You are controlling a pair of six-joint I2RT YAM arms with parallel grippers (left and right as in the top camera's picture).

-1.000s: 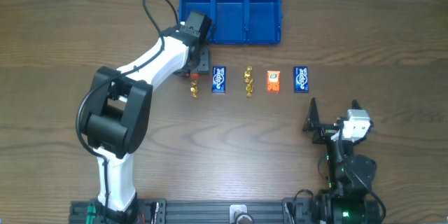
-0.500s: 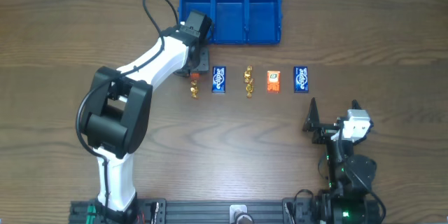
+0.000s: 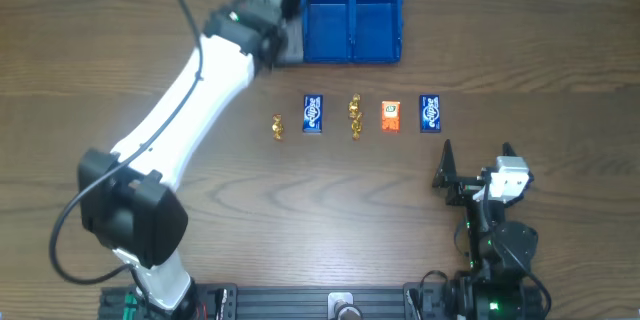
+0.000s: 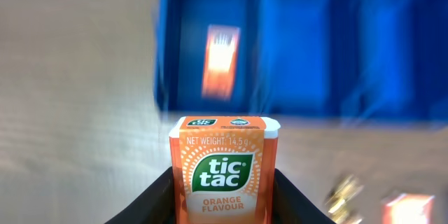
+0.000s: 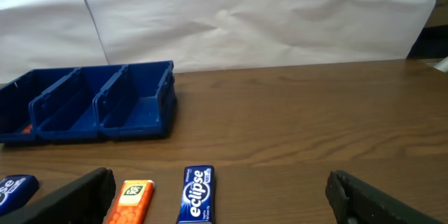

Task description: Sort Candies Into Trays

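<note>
Candies (image 3: pixel 355 108) lay in one row on the wooden table (image 3: pixel 540 60), in front of the blue tray (image 3: pixel 375 20): from the left arm's side, a gold-wrapped sweet (image 3: pixel 278 126), a blue gum pack (image 3: pixel 313 113), two more gold sweets end to end, an orange mint box (image 3: pixel 390 116) and a second blue pack (image 3: pixel 430 113), the rest apart from their neighbours. The left gripper (image 4: pixel 225 206) was clamped on a lifted mint box (image 4: pixel 225 175) (orange, like the one in the row), held upright between the two dark fingers (image 4: pixel 150 210). It hung near the tray's left end, with the tray's wall (image 4: pixel 162 77) just beyond the box in the left wrist view. Inside that end compartment another orange box (image 4: pixel 220 61) lay on the floor. The other two compartments showed their blue floors from above. The right gripper (image 3: pixel 475 165) stood raised over the table near its own base, well apart from the row, its fingers spread wide. From its wrist view the orange mint box and a blue pack lay just ahead, the tray farther off.
</note>
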